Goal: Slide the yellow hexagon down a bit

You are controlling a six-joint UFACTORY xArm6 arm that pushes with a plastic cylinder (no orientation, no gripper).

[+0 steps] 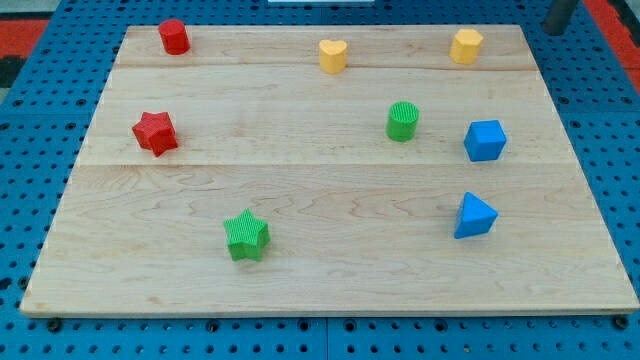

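Note:
The yellow hexagon [466, 46] sits near the top right of the wooden board [330, 290]. My dark rod comes in at the view's top right corner; my tip [553, 31] is just off the board's top right corner, to the right of the yellow hexagon and well apart from it. It touches no block.
A yellow heart [333, 56] lies at the top middle and a red cylinder [174, 37] at the top left. A green cylinder [403, 121] and a blue cube [485, 140] lie below the yellow hexagon. There are also a blue triangle [474, 216], a green star [246, 236] and a red star [155, 133].

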